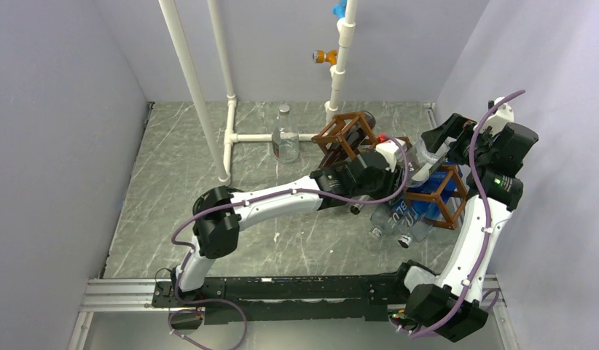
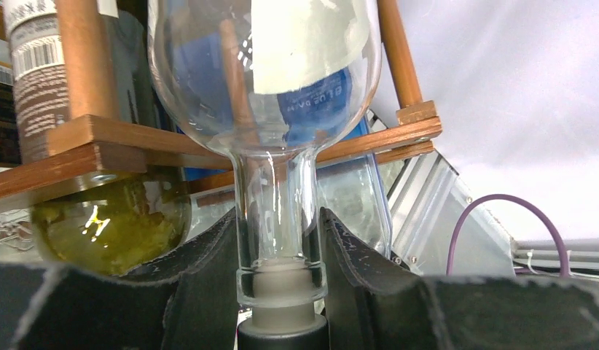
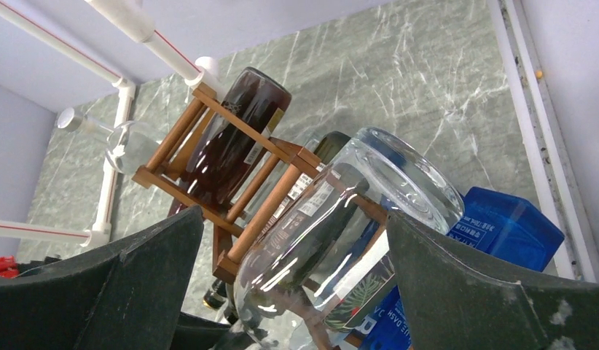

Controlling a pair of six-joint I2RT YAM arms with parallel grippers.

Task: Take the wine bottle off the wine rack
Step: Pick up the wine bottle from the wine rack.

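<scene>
Glass-clear bottle (image 2: 267, 73) lay in the reddish-brown wooden rack (image 2: 136, 138), with its neck pointing out of the frame toward the arms and its round base toward the far wall.

Left wrist view: the left pincer (image 2: 278, 219) was closed on the neck just above the stopper. One black finger (image 2: 202, 277) pressed the glass at 9 o'clock of the neck and the other at 3 o'clock. The bottle's shoulder sat level with the rack's front bar, and its body was inside a cell. A green bottle (image 2: 114, 226) showed below the bar at 9 o'clock of the neck. Above the bar was the same bottle's labelled body (image 2: 34, 73).

Right wrist view: the right pincer (image 3: 295, 217) stood wide and held nothing. Its fingers framed the clear bottle's base and were apart from it. A dark bottle filled the cell at 10 o'clock of that base. A blue bottle (image 3: 500, 226) lay at 4 o'clock.

Top view: the rack stood at 3 o'clock on the grey-veined worktop (image 1: 209, 189), near the right wall. The right pincer hung at the rack's 2 o'clock side. The left arm reached in from 8 o'clock. More blue bottles lay at the rack's 6 o'clock. A standing bottle (image 1: 285, 137) was at 12 o'clock on the worktop, just beside the white pipes (image 1: 191, 87).
</scene>
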